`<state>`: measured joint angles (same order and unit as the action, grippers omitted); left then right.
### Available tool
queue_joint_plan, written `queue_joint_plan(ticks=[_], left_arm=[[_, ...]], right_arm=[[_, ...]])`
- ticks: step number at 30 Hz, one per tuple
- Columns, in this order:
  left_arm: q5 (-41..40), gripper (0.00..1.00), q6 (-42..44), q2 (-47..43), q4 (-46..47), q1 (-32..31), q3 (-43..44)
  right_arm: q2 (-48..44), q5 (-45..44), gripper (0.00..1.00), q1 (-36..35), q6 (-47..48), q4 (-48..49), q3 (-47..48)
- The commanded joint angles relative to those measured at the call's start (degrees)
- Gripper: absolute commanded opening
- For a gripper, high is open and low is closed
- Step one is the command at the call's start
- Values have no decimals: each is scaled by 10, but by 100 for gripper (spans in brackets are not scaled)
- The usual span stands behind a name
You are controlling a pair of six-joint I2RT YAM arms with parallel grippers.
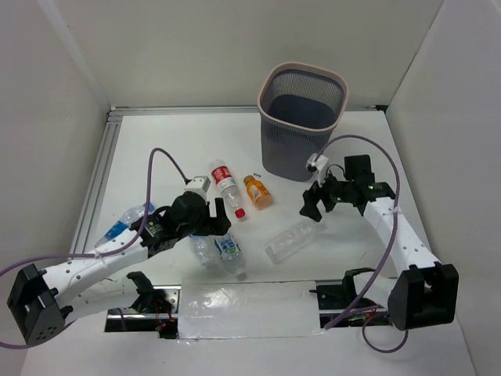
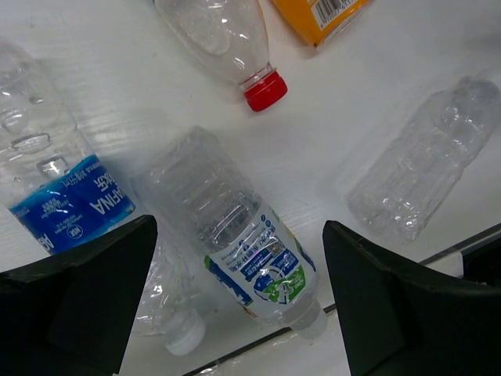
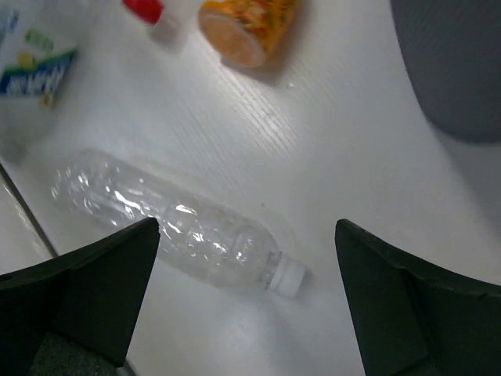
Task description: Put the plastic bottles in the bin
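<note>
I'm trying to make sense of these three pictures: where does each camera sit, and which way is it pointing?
Top view: fixed above and behind the arms, looking down on the table and bin; both arms, left tool and right tool, show.
Left wrist: rides the left arm, looking down between its fingers at the green-label bottle.
Right wrist: rides the right arm, looking down between its fingers at the unlabelled bottle.
Shared: both wrist views catch that unlabelled bottle and the orange bottle.
</note>
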<state>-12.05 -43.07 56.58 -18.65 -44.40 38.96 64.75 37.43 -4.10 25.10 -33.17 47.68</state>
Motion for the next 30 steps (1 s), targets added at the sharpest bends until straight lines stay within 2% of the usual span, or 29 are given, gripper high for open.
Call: queue_joint_plan(ticks=[1, 2, 4, 5, 10, 18, 21, 23, 24, 25, 26, 27, 28, 30], left_arm=[[-46, 100, -22, 0, -20, -22, 8], [-46, 100, -29, 0, -20, -22, 8], [-51, 100, -35, 6, -34, -28, 18], [-51, 100, -44, 6, -46, -28, 18], [-63, 100, -79, -1, -64, -38, 23], [-58, 100, -98, -18, -82, -44, 23], [-58, 100, -109, -23, -82, -49, 23], [-58, 100, -115, -29, -82, -49, 23], [-63, 100, -115, -35, -87, -49, 18], [-63, 100, -115, -41, -87, -49, 18], [-70, 100, -115, -48, -93, -49, 18], [-70, 100, -120, -48, -93, -49, 18], [-77, 100, -120, -48, -93, -49, 18], [-91, 100, -126, -53, -98, -49, 11]], right_arm=[[-35, 69, 100, -28, 365, -93, 11], [-43, 82, 100, -35, 451, -152, 3], [-63, 82, 100, -63, 597, -176, -14], [-63, 82, 100, -79, 613, -171, -26], [-39, 27, 100, -195, 645, -147, -58], [27, -58, 100, -261, 630, -5, -122], [60, -91, 98, -274, 594, 64, -137], [75, -97, 91, -275, 581, 87, -145], [81, -102, 80, -275, 581, 95, -150], [90, -107, 75, -275, 581, 95, -150], [90, -107, 63, -275, 581, 88, -150], [90, -107, 63, -275, 581, 88, -144], [90, -101, 49, -275, 581, 67, -138], [85, -84, 39, -267, 581, 26, -96]])
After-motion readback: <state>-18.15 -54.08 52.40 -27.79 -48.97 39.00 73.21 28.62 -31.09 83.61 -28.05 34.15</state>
